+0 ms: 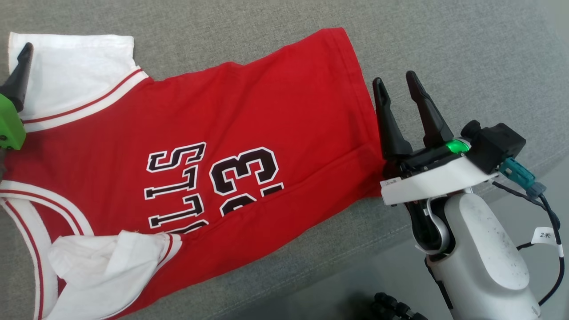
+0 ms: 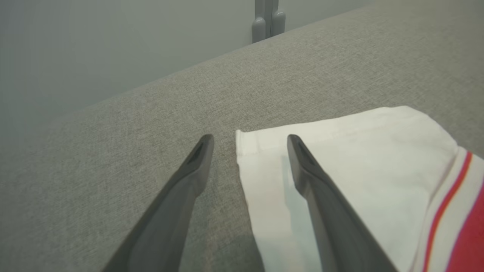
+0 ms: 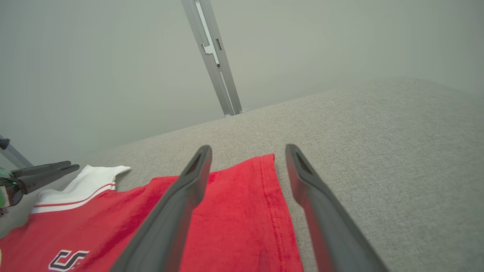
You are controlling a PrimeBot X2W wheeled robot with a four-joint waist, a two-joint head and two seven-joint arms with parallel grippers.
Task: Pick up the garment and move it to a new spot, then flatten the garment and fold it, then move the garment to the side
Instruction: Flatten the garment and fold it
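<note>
Two hands stand at opposite ends of the red Bulls jersey (image 1: 231, 133), which lies spread on the grey fabric surface (image 1: 444, 44). Its long axis runs across the head view, with the collar end at the lower left and the hem (image 1: 355, 93) at the right.

The right hand (image 1: 394, 78) is at centre right, just beside the hem, spread and holding nothing. The left hand (image 2: 249, 139) is at the upper left of the head view, over the flat white sleeve (image 1: 75, 66), also spread and empty. So each arm is nearer to its own end, the right to the hem and the left to the sleeve.

The head view gives the whole layout. It also shows the other white sleeve (image 1: 106, 262) crumpled at the lower left and a fold running through the lettering, so flattening looks unfinished.

The wrist views add the alignment. From the right wrist, one finger lies over red cloth and the other over bare grey, with the hem edge between them. From the left wrist, the fingers straddle the sleeve's corner in the same way. Whether any fingertip touches the cloth, I cannot tell.
</note>
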